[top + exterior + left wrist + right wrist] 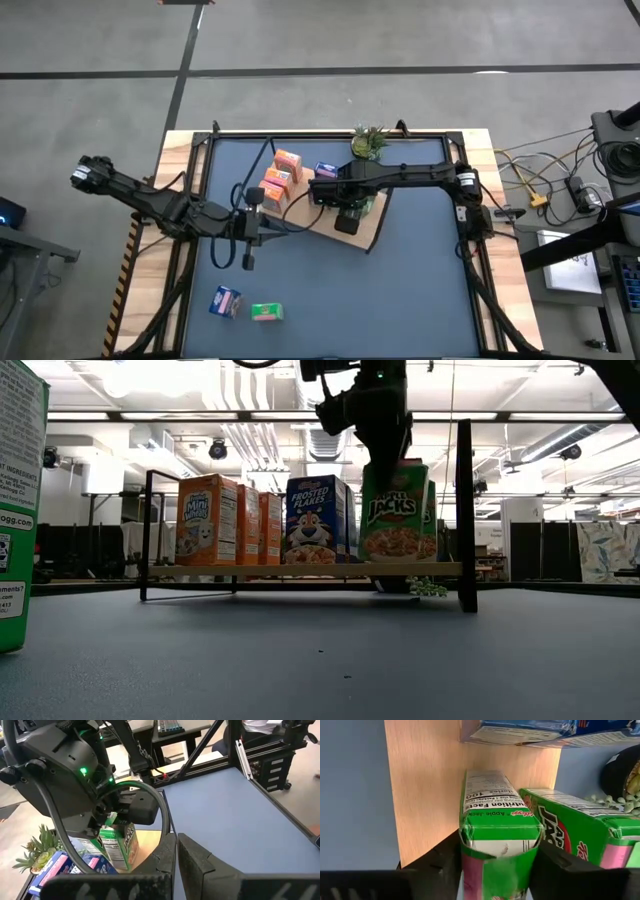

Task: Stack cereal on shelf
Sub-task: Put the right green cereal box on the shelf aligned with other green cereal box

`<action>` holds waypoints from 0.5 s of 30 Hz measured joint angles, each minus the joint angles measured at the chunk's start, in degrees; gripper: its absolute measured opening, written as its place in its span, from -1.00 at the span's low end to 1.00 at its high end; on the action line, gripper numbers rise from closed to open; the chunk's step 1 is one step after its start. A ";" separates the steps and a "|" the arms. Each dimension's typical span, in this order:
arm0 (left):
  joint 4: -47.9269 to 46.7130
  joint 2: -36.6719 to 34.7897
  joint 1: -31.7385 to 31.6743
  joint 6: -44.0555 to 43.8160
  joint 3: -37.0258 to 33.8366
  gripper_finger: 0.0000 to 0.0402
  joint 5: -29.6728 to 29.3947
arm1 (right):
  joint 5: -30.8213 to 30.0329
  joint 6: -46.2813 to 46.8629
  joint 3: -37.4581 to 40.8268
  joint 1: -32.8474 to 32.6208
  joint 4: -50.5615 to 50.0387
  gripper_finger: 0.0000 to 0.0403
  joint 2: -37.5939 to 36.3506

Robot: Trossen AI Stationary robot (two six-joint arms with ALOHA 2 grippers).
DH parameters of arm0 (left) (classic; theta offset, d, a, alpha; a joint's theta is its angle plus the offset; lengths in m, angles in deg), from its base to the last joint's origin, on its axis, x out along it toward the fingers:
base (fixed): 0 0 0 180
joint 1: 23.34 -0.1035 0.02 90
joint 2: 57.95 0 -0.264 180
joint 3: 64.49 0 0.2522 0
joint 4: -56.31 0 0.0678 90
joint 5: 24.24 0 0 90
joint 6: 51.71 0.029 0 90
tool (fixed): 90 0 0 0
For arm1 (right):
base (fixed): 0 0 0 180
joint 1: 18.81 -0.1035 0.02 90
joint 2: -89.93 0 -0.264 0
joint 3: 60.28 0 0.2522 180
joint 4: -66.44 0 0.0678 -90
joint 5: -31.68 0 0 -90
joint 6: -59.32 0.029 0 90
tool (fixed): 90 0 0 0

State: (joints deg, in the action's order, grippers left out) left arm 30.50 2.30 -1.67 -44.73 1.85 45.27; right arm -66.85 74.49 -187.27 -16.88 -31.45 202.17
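Observation:
The shelf (371,226) is a light-wood board on black legs, at the table's far middle. Orange-red boxes (212,518) and a blue box (318,518) stand upright on it. My right gripper (346,206) is over the board's right part, partly open around a green Apple Jacks box (393,510). A second green box (570,825) stands right beside it. A blue-purple box (227,300) and a green box (266,312) lie loose on the tabletop near the near edge. My left gripper (248,254) hovers shut left of the shelf, touching nothing. My right gripper has the top end of the green box between the two fingers (445,862), one at each broad face. The fingers come from above, pointing down. The box stands upright with its bottom end on the shelf board (420,780).
A small green plant (368,142) sits just beyond the shelf's far right corner. Cables trail from the arms over the shelf's left part. The black table frame (470,230) lines the edges. Blue tabletop lies open in front of the shelf and to its right.

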 joint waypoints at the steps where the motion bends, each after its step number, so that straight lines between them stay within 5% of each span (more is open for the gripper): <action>1: 0.00 0.00 0.00 0.00 0.00 -0.99 0.00 | 0.00 -0.04 0.02 0.00 -0.02 -0.15 0.01; 15: 0.00 0.02 -0.02 0.00 0.00 -0.99 -0.02 | 0.02 -1.00 -6.84 -0.02 -3.66 0.00 0.01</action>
State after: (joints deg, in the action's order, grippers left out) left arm 30.50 2.32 -1.69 -44.73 1.85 45.25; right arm -66.83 73.49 -194.11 -16.90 -35.11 202.18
